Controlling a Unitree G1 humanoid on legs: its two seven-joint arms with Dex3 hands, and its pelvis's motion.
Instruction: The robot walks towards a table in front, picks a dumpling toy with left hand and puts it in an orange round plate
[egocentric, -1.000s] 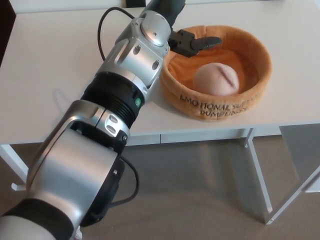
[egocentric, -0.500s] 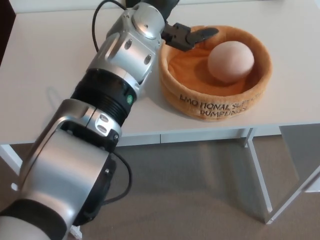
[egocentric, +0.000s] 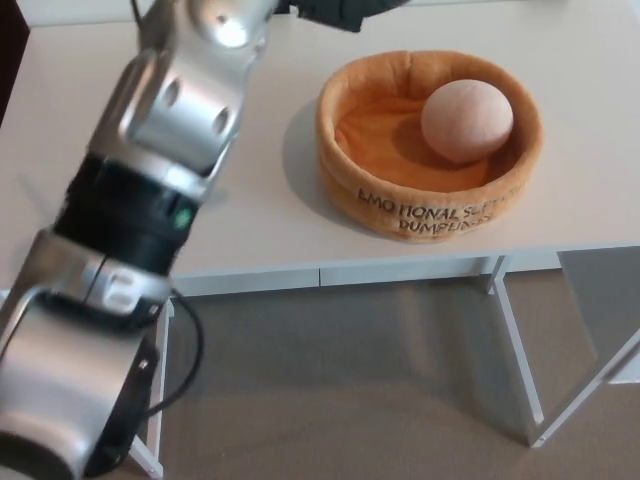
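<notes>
Change: the left hand (egocentric: 335, 10) has pulled up and away from the orange round plate (egocentric: 352, 190); 0.5 s ago its fingers hung over the plate's far-left rim.
Dumpling toy (egocentric: 466, 120): lies inside the plate, against its far-right wall, well apart from the fingers, below and right of them.
Task meaning: the placing looks done; the arm seems to be retreating.
Left fingers: cut off by the top edge, so I cannot tell how far apart they are.
Hidden: right hand not in view.
Table (egocentric: 80, 120): bare beneath the arm.
</notes>
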